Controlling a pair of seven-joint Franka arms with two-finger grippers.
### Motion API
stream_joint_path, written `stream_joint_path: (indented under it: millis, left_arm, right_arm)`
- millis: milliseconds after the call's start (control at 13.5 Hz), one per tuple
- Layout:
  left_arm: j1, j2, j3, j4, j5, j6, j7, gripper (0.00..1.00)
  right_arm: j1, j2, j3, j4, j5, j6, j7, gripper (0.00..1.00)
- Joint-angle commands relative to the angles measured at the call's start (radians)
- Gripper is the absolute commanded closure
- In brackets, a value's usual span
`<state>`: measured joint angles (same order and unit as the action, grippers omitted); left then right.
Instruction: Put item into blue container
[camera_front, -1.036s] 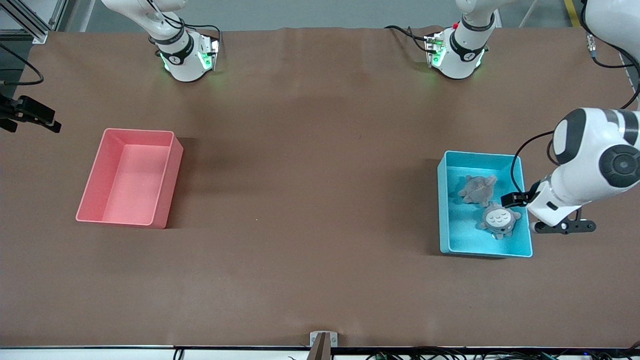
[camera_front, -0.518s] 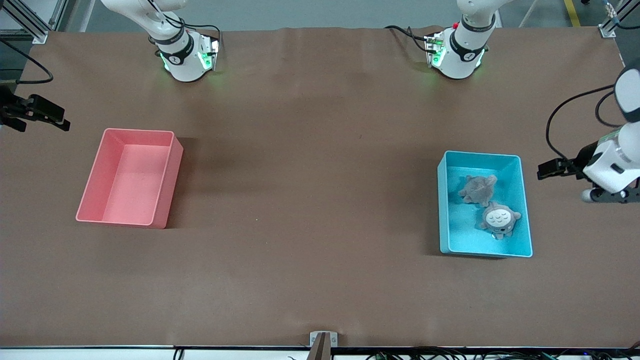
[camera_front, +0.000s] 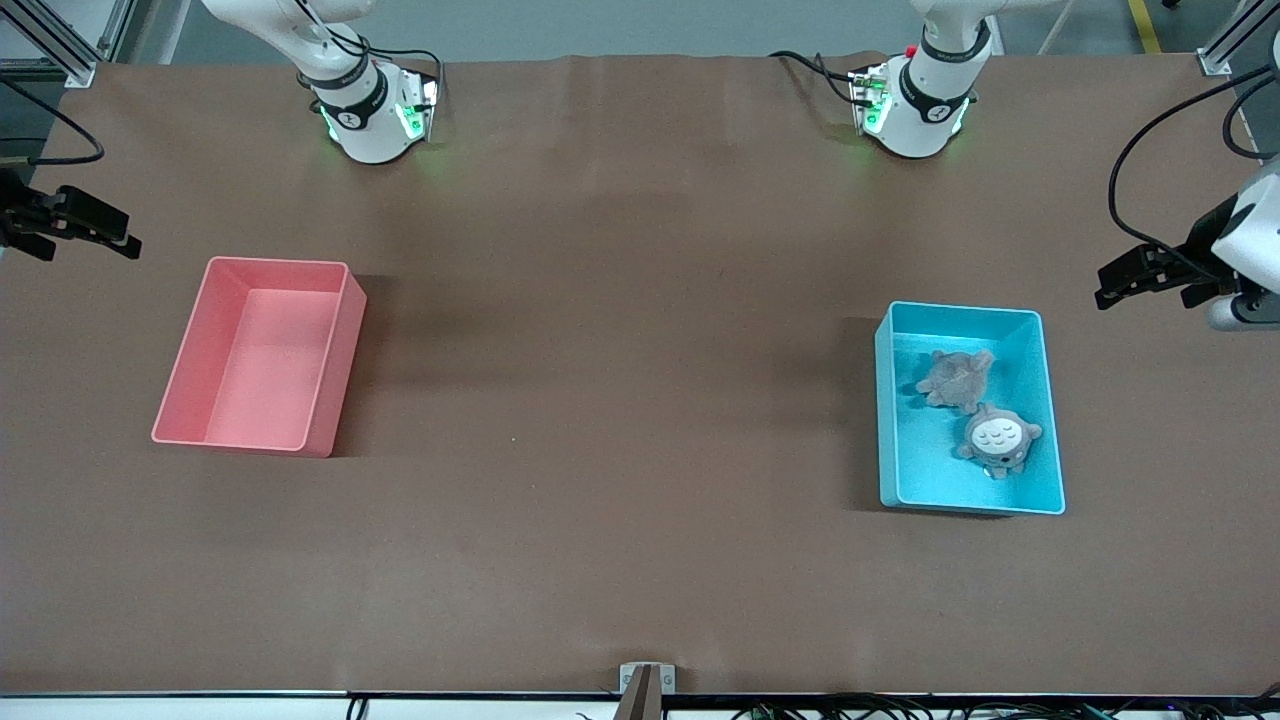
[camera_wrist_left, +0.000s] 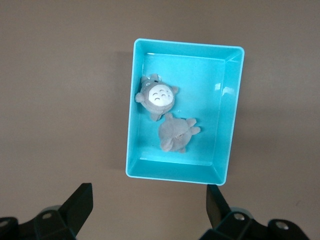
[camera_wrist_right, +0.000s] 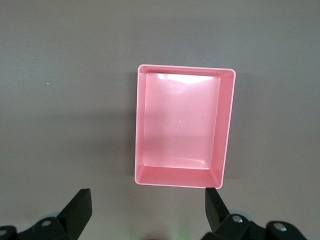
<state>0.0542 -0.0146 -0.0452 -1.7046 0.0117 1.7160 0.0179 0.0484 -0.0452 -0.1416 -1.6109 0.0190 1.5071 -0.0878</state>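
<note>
Black fingers on the left gripper (camera_wrist_left: 147, 207) stand wide apart with nothing between them. It hangs up in the air over the bare brown table (camera_front: 620, 420), at the left arm's end, just past a corner of the blue container (camera_front: 886, 400). The container sits on the table at that same end. Inside it lie two small grey soft toys, close together and maybe touching. The toy with the white face (camera_front: 997, 438) is nearer the front camera. The plain grey toy (camera_front: 955, 378) is farther from it and shows only its back. The right gripper (camera_wrist_right: 147, 210) is open and empty too. It waits in the air at the right arm's end of the table, over the table by the pink bin (camera_front: 190, 380). The pink bin has nothing in it. No other toy can be seen on the table. So the job looks done, because both toys are already in the blue container.
</note>
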Motion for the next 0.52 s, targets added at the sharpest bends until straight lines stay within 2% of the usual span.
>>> stream_joint_path:
  millis: [0,296,444]
  left_arm:
    - [-0.072,-0.001,0.076,0.051,-0.015,-0.033,0.005,0.00]
    - [-0.146,-0.002,0.149,0.079,-0.015,-0.055,0.005,0.00]
    - [-0.137,-0.002,0.145,0.106,-0.013,-0.055,0.002,0.00]
  right_arm:
    - [-0.007,-0.030,-0.001,-0.024,0.012,0.004,-0.007,0.00]
    - [-0.007,-0.030,-0.003,-0.024,0.004,0.007,-0.009,0.00]
    - [-0.007,-0.030,-0.003,-0.023,-0.001,0.007,-0.010,0.00]
